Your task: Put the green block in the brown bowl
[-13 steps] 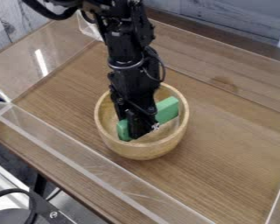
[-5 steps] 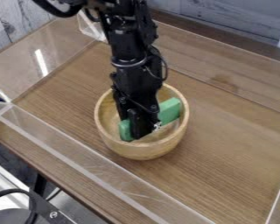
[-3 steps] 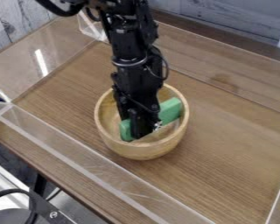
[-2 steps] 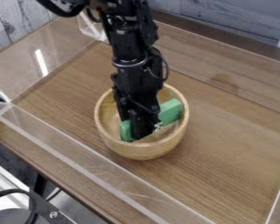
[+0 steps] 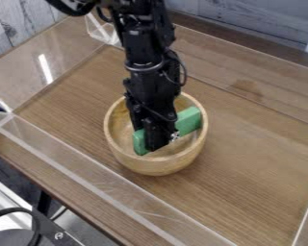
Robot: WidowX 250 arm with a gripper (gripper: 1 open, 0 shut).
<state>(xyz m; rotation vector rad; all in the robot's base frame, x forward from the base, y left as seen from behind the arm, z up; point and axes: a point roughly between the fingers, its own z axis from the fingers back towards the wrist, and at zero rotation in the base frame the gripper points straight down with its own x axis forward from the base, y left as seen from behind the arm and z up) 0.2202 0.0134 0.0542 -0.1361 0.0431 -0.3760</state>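
The brown bowl (image 5: pixel 124 157) sits near the middle of the wooden table, a round tan wooden bowl. Inside it lies the green block (image 5: pixel 187 121), tilted against the right inner wall, with its lower end showing at the bowl's left side beside my fingers. My black gripper (image 5: pixel 153 140) reaches straight down into the bowl and covers the block's middle. Its jaws are shut on the green block.
The wooden table (image 5: pixel 246 173) is ringed by a low clear plastic wall (image 5: pixel 66 163) along the front and left. A white wood-grain wall stands at the back left. Black cables hang below the front left edge.
The arm and gripper have shifted very slightly over the last seconds, staying inside the bowl. The green block remains in the bowl under the gripper.
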